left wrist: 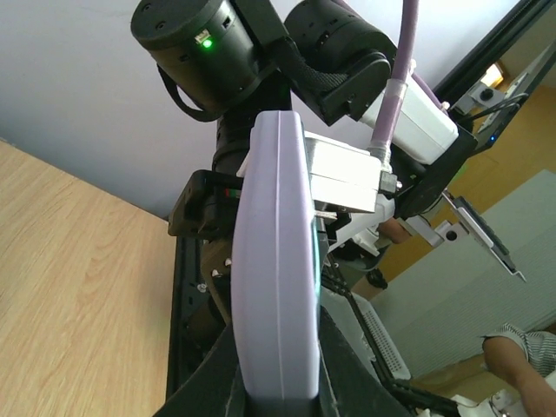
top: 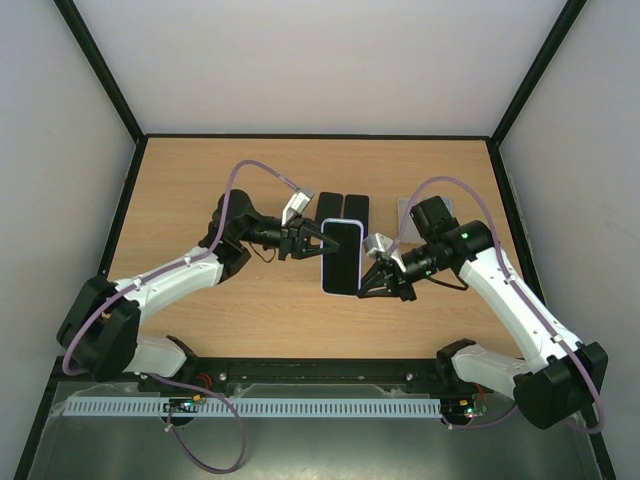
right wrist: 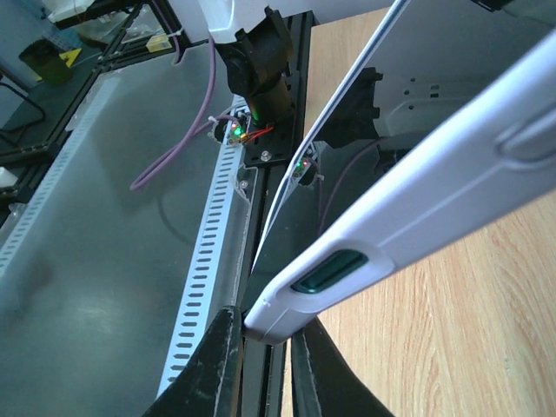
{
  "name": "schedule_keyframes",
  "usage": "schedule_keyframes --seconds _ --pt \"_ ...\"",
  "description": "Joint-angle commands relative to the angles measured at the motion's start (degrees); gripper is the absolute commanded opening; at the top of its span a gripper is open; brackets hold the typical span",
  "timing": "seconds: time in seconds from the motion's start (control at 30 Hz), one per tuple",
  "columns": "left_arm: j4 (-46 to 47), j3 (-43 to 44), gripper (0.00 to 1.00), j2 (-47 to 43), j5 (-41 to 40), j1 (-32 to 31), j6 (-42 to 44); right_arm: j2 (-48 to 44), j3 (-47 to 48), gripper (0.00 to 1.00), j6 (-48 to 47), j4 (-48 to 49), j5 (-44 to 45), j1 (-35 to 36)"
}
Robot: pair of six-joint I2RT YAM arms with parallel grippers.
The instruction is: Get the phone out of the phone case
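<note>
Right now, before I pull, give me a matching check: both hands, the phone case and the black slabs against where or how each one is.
1. left hand
2. right hand
3. phone case
4. black slabs

A. lavender
B. flat on the table, beyond the case
C. shut on the case's near right corner
D. shut on the case's left long edge

Pairs: 1-D, 2-C, 3-A, 4-B

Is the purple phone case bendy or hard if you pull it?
Probably slightly bendy: the phone case has smooth, rounded edges like soft plastic. It looks sleek, so it might slip; the left end effector and right end effector pinch only thin edges.
</note>
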Motion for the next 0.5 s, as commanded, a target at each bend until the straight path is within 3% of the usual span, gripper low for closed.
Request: schedule_keyframes --seconds 0.0,0.13,0.33,0.47 --pt "9.05 -0.32 0.03 -0.43 1.26 -2.44 -7.34 -1.10 0.08 0.02 7.05 12.38 5.78 0.42" --pt "10.93 -1.06 0.03 -0.50 1.28 -2.99 -9.00 -0.95 -0.18 0.02 8.39 15.08 9.45 0.42" --pt "25.46 -3.54 0.03 0.27 2.74 -3.17 -20.56 -0.42 0.06 0.03 2.03 13.12 14.55 0.42" --pt "26.18 -4.44 0.03 -0.23 2.42 -3.06 -21.43 -0.20 -0.19 0.03 -0.87 11.63 16.81 0.42"
